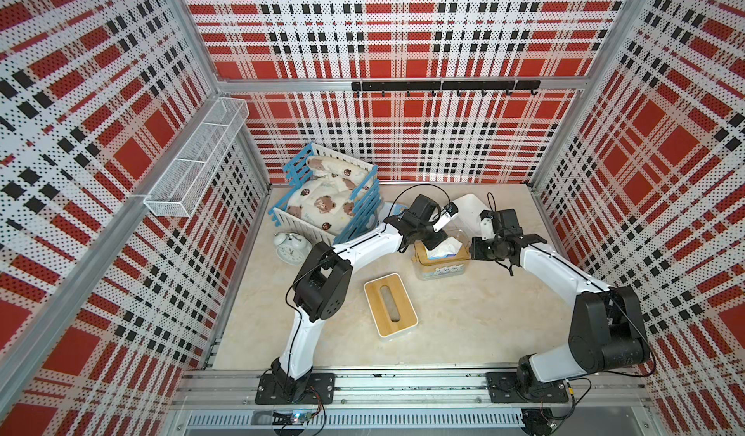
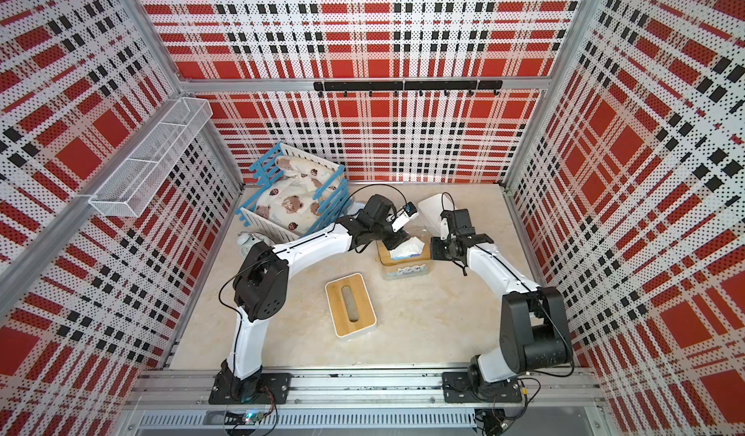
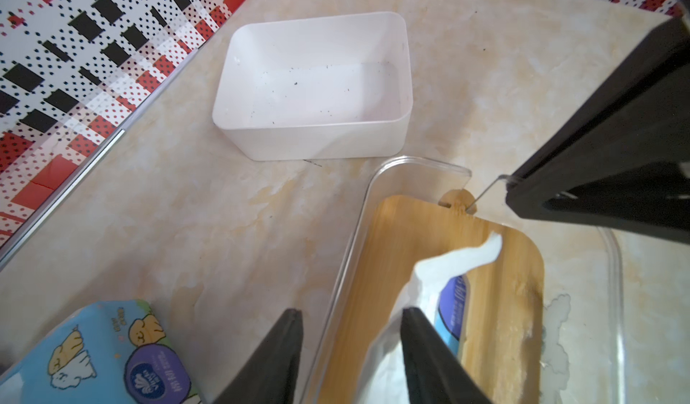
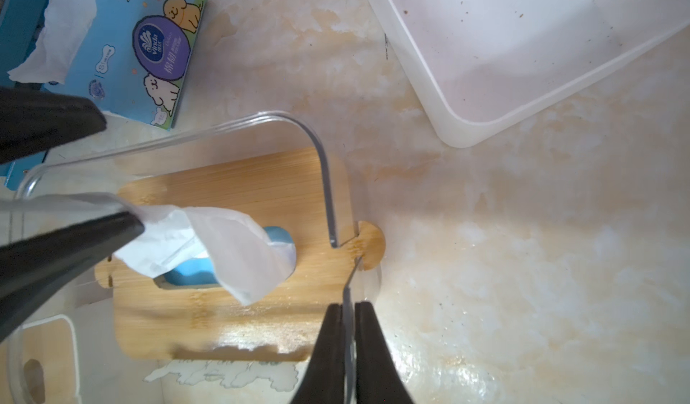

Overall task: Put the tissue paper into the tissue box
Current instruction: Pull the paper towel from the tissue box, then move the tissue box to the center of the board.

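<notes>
"Vinda" is read on the purple oval of a light-blue tissue pack printed with cartoon dogs. This pack is laid on the table near the clear tissue box. A second pack is seen inside that box under a bamboo plate, with its white sheet sticking up through the slot. One box wall is pinched between the closed jaws of the right gripper. Another wall is straddled by the left gripper, half spread and gripping nothing, with one finger against the sheet. A white tub is set just beyond.
</notes>
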Robot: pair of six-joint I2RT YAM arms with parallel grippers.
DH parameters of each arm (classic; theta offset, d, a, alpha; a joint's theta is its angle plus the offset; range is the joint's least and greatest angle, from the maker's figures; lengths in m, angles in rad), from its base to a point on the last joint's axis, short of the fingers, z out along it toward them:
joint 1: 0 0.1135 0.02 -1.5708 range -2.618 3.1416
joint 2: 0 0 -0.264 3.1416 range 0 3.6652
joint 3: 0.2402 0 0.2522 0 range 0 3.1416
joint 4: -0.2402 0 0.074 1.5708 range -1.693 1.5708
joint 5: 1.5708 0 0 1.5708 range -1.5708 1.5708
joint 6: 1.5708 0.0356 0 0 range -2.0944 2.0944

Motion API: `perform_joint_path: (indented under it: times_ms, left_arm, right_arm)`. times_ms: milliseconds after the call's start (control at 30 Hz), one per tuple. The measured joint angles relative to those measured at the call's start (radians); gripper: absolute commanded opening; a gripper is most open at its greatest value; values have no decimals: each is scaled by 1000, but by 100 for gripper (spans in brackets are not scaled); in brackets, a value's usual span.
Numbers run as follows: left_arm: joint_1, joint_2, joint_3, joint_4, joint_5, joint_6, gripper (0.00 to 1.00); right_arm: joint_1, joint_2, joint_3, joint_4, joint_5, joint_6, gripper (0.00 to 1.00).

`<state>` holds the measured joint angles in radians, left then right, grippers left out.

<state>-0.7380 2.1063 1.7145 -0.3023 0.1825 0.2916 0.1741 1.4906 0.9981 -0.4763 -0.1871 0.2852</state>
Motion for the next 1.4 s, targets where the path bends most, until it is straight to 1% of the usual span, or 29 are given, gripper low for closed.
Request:
perform_joint_path:
  times_ms: [100,200,300,467,600,833,1100,1233,1400]
  left_arm:
    - [5,-18,-14,14,23,-8,50]
    - [10,-40,-35,29,54,-19,50]
    - [18,-75,-72,48,85,-39,50]
    - [39,-164,-147,100,143,-109,50]
    - [77,-251,-212,164,156,-192,50]
    - [138,-415,-380,329,114,-364,50]
    - [205,-532,-589,479,31,-554,53]
    - [224,-561,-636,498,-11,-596,55]
    - [226,-581,-656,507,-39,-613,58]
  right_arm:
    - [0,0,0,-1,-1,1,3]
    - [0,0,0,-1,-3,5,0]
    - [0,0,0,-1,-3,13,0]
    - [0,9,10,-2,5,27,0]
    - [0,35,42,-10,16,35,0]
    - [0,96,116,-17,50,62,0]
    - [0,210,228,2,69,106,0]
    - [6,262,282,11,69,133,0]
    - [27,340,371,15,74,159,0]
